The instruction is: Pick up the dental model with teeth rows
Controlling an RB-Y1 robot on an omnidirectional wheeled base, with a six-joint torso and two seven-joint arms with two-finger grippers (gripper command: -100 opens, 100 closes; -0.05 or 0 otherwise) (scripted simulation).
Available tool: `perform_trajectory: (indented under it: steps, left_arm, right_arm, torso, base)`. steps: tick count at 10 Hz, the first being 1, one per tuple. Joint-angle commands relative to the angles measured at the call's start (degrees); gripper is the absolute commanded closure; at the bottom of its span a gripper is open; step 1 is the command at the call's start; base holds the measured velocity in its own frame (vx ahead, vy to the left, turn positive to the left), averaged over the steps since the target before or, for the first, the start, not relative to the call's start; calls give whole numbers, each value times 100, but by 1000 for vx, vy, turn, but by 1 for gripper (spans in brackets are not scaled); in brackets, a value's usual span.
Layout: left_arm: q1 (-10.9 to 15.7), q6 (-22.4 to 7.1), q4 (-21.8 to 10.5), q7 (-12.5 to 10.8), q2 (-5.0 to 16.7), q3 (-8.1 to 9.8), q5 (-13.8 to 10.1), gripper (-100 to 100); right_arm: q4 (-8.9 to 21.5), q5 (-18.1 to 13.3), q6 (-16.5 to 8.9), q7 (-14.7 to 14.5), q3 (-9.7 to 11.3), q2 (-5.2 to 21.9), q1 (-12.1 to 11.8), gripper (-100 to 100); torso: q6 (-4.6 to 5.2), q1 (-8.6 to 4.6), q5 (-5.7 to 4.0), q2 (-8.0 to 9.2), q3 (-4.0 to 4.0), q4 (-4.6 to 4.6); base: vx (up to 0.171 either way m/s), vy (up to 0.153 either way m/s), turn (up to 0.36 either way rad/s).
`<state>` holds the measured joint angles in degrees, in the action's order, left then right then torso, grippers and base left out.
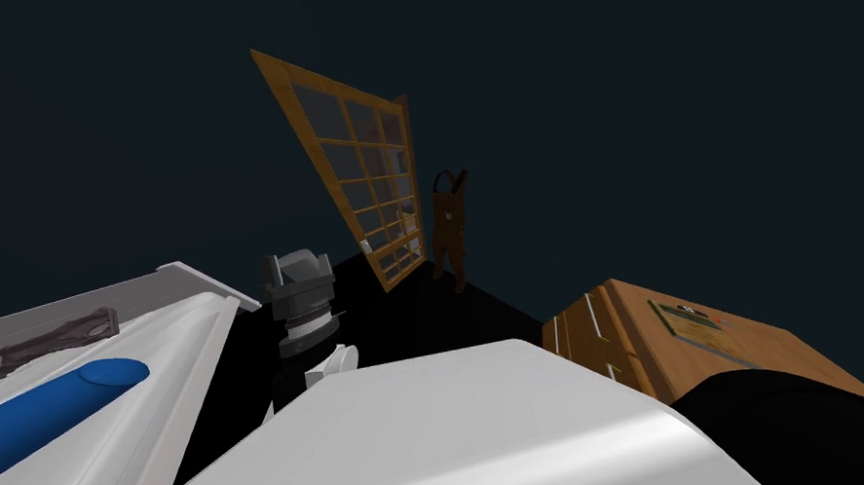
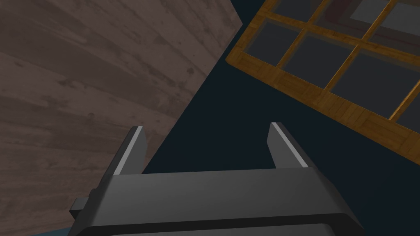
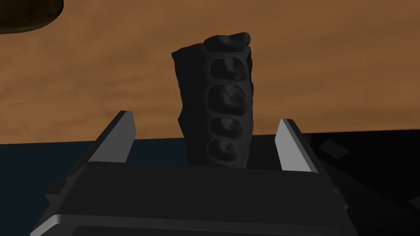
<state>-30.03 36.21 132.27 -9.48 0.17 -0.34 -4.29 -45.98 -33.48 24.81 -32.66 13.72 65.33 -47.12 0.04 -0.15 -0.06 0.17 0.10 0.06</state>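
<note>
Okay, brown wooden surface (image 3: 328, 61) first; against it the dark dental model (image 3: 221, 106) stands inside our right gripper (image 3: 206, 119), fingers spread, neither touching. We judge it rigid, light, bumpy: pinch the long sides. Left gripper (image 2: 207, 127) spread too, empty.

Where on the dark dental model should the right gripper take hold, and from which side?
Grip the dental model across its two long flanks, at the end nearer the right gripper. It is a narrow strip, its tooth row running away from the gripper, and it lies between the open fingers, so coming along its length and closing is probably best.
</note>
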Motion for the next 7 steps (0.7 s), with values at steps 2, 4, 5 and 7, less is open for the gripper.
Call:
perform_trajectory:
  steps: [2, 4, 5, 7]
  left_arm:
    - [0, 0, 0, 0, 0, 0, 0, 0]
    - [0, 0, 0, 0, -1, 0, 0, 0]
    - [0, 0, 0, 0, -1, 0, 0, 0]
    - [0, 0, 0, 0, -1, -1, 0, 0]
  right_arm:
    - [12, -3, -5, -9, 5, -12, 11, 100]
    - [9, -4, 1, -9, 7, -11, 9, 100]
    - [10, -4, -2, -9, 6, -10, 9, 100]
    - [11, -4, -4, -9, 5, -10, 9, 0]
  torso:
    - [1, 13, 3, -4, -2, -1]
    - [0, 26, 8, -10, -5, -1]
    - [1, 27, 7, -10, -5, -2]
    - [1, 28, 7, -10, -6, -2]
  base:
    - [-9, -20, 6]
    - [0, 0, 0]
    - [0, 0, 0]
    - [0, 0, 0]
